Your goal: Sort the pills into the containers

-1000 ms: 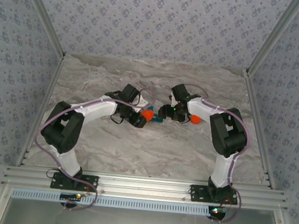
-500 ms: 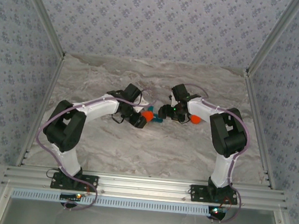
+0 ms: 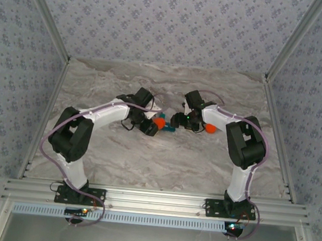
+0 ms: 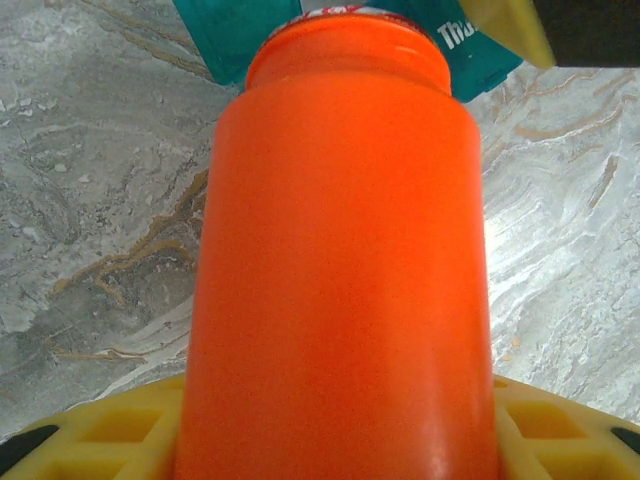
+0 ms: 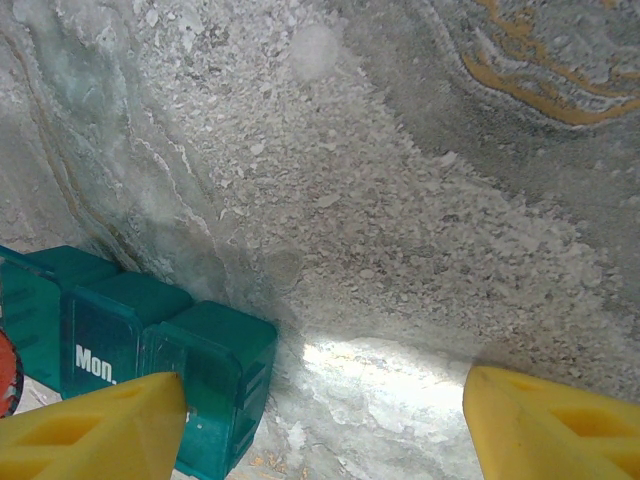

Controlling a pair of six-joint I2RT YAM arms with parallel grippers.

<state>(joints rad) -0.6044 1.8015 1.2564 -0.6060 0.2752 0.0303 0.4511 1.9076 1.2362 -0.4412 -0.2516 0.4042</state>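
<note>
Your left arm has barely moved, the left gripper [image 4: 335, 420] clamped on the orange bottle [image 4: 340, 250], whose neck now points over the teal containers [image 5: 130, 340] lying between the arms. The fingers of your right gripper [image 5: 325, 385] stand apart, one just beside the end compartment, so pouring looks close.

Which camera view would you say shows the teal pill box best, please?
The right wrist view: the pill box shows its compartments and a "Mon." label. The left wrist view catches corners behind the orange bottle; the top view, a small teal patch.
</note>
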